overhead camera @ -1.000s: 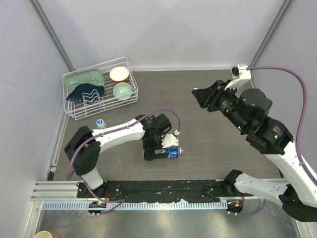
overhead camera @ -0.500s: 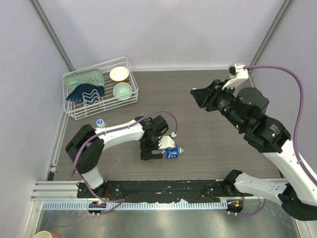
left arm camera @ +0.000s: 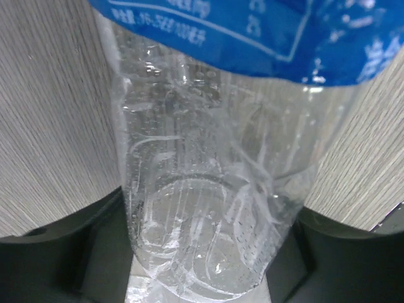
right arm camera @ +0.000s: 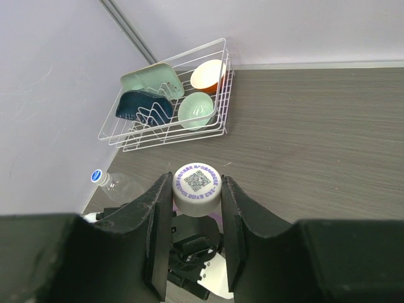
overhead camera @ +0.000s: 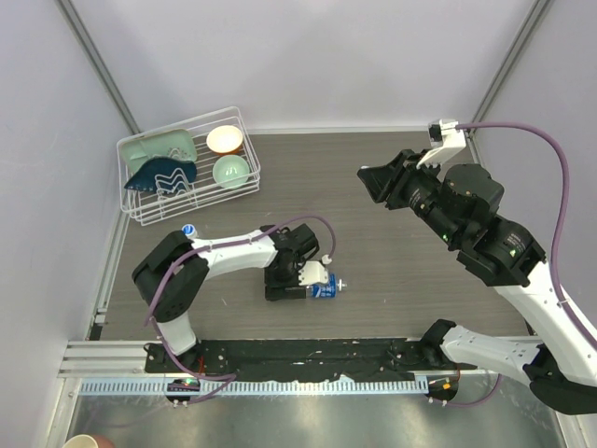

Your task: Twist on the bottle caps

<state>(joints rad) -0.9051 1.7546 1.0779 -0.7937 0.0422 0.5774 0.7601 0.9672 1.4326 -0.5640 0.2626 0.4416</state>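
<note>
The blue-label bottle point(overhead camera: 325, 286) lies on its side on the table, neck pointing right. My left gripper point(overhead camera: 297, 285) is closing on its clear lower end. In the left wrist view the crumpled clear body point(left arm camera: 202, 189) fills the gap between my dark fingers point(left arm camera: 76, 252) and the blue label point(left arm camera: 252, 31) lies beyond. My right gripper point(overhead camera: 375, 182) hovers high at the right, shut on a white cap point(right arm camera: 196, 189) with a QR code on top. The plain bottle point(overhead camera: 189, 231) stands at the left wall with a blue-topped cap point(right arm camera: 96, 176) on it.
A white wire dish rack point(overhead camera: 149, 210) stands at the back left, holding a cream bowl point(overhead camera: 225, 139), a green bowl point(overhead camera: 230, 171) and green and blue dishes. Walls close in the table on the left, back and right.
My left wrist has shifted a little to the left and its gripper is now closing on the labelled bottle. My right gripper has drifted slightly left with the cap.
</note>
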